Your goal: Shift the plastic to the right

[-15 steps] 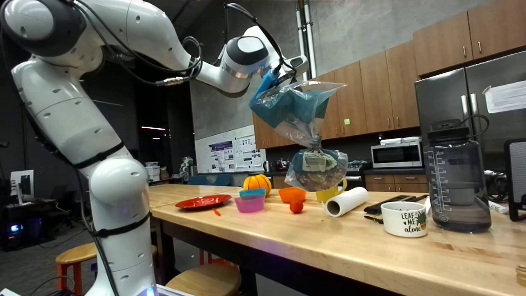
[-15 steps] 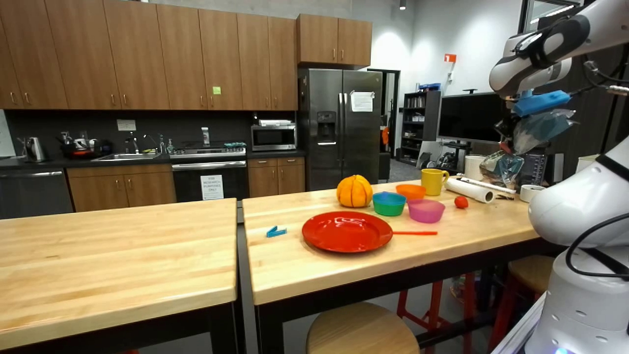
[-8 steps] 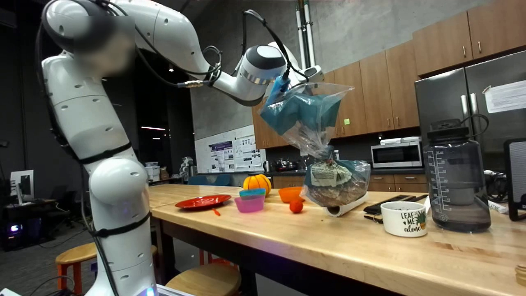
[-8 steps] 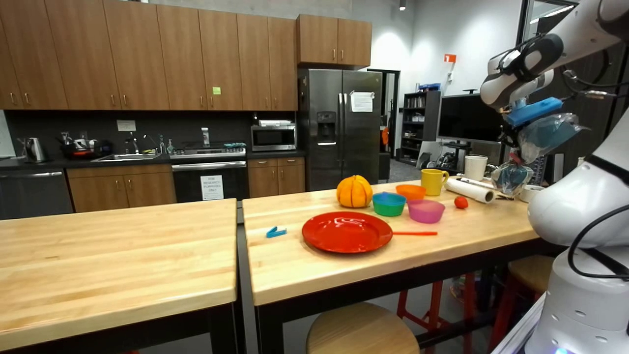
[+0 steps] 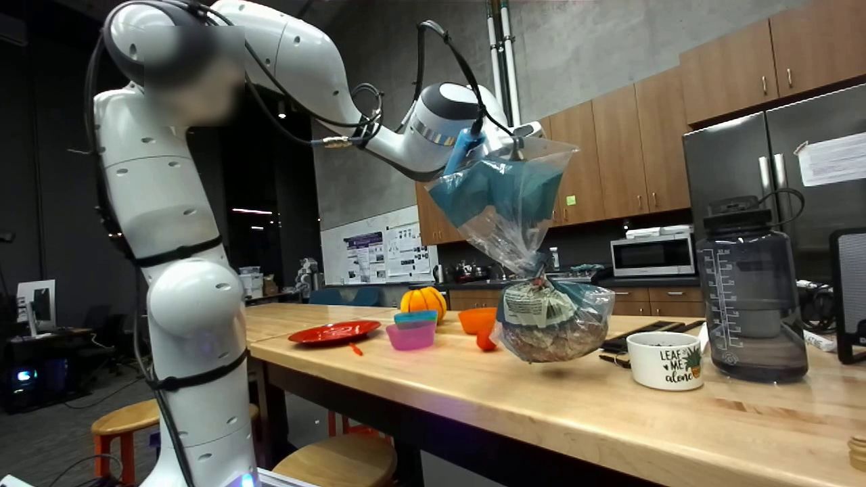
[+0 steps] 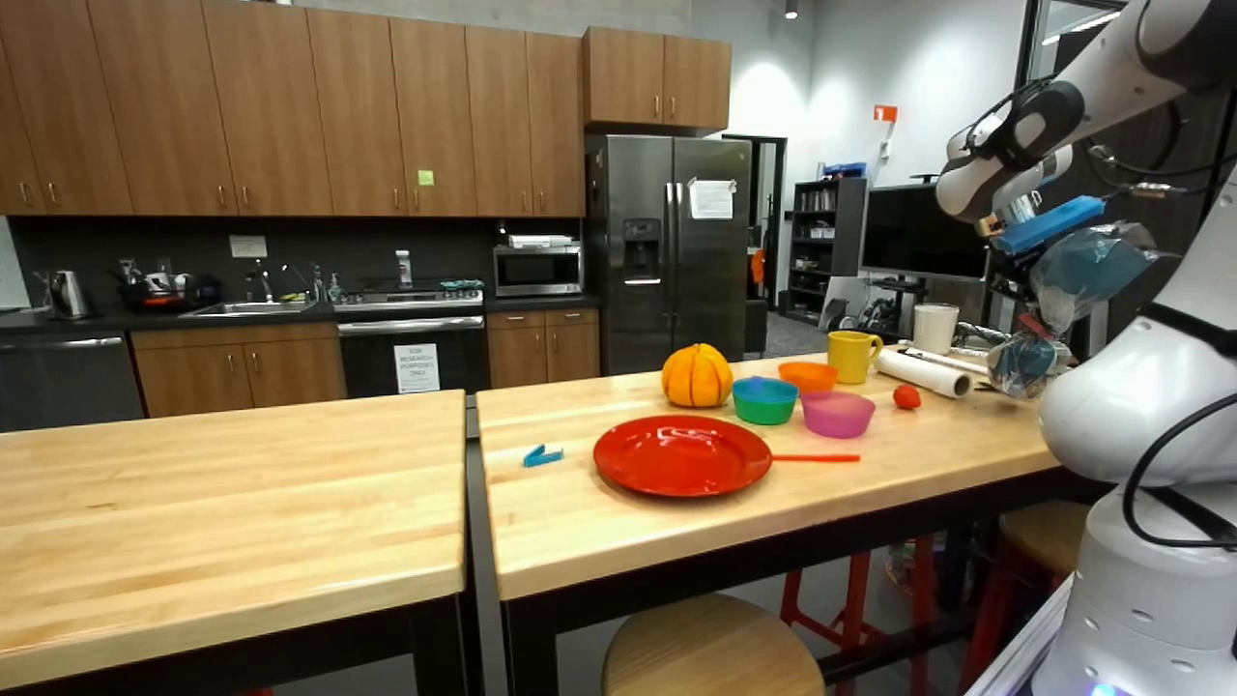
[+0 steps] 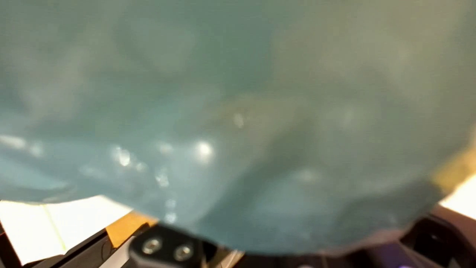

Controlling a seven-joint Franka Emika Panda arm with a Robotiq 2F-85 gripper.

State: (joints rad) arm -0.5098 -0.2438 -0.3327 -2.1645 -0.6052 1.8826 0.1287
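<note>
1. In an exterior view, the plastic bag (image 5: 551,318) hangs over the worktop (image 5: 602,412), just beside the white bowl (image 5: 666,360), on that side of the bowl where, much farther, lies also the red plate (image 5: 335,332). Its bottom seems slightly above the surface; whether some part touches, I cannot tell.

2. The fingers (image 7: 165,248) are, in my judgement, clamped on the loose upper plastic, because nothing else appears to carry the bag. The exact gripping place is hidden: the plastic covers most of the wrist view.

3. To hold above the tied neck (image 5: 538,270) is reasonable. The brownish contents (image 5: 555,341) hang low by their own weight, and the fingers do not need to squeeze them.

4. The height probably serves to avoid pushing small things, such as the red ball (image 5: 485,340), which lies on the plate side of the bowl.

5. The water bottle (image 5: 754,304) stands just beside the bowl, opposite from the bag. If "right" means this direction, the space there is occupied, so the bag should perhaps be set down short of the bowl, and slowly, because swinging could knock it.
</note>
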